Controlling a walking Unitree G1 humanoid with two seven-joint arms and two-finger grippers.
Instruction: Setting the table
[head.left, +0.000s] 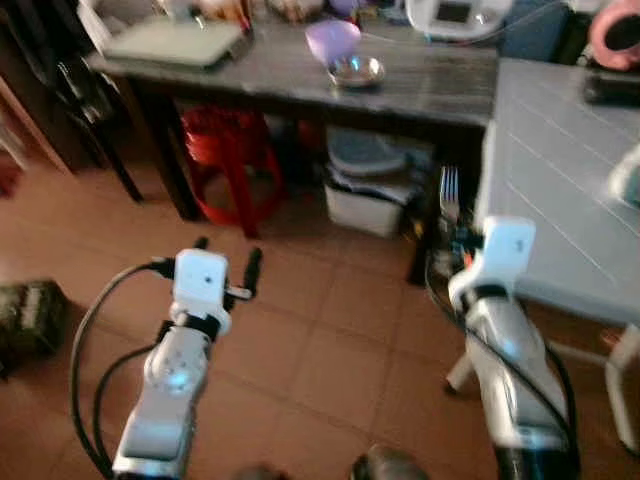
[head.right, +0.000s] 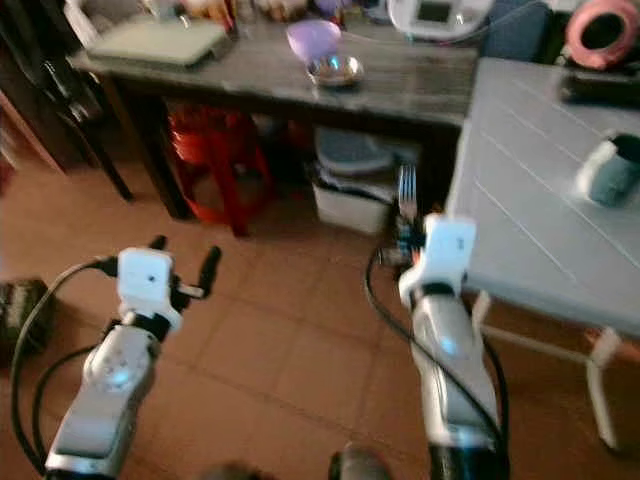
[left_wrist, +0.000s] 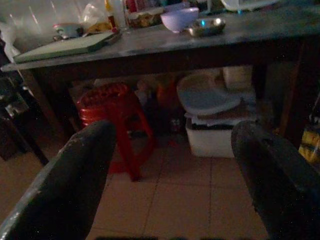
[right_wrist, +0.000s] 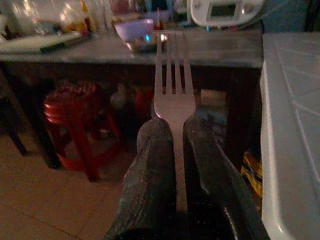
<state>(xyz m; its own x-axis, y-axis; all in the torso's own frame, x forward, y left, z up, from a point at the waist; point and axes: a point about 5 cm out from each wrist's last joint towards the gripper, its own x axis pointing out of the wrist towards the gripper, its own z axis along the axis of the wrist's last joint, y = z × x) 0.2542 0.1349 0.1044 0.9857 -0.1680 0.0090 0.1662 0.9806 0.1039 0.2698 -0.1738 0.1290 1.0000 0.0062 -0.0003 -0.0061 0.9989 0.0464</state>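
- A fork is held by the right gripper, fingers closed on the handle, tines pointing up and forward.
- In the head views the fork is seen raised above the tiled floor, just beside the near edge of the white table, not yet over it.
- The left gripper is held out over the floor, fingers spread wide with nothing between them.
- A dark table stands ahead, abutting the white one; on it are seen a purple bowl, a steel bowl touching it, a green board and a white appliance.
- Under the dark table a red stool and a white bin are noted.
- On the white table a pale cup-like thing lies near the far side; no place setting can be made out there.
- Progress is judged early: one fork is in hand and carried, none is laid.
- Left to do, as judged: the fork is to be brought over the white table and set flat, then further pieces fetched.
- Views are blurred; small items on the tables cannot be identified.
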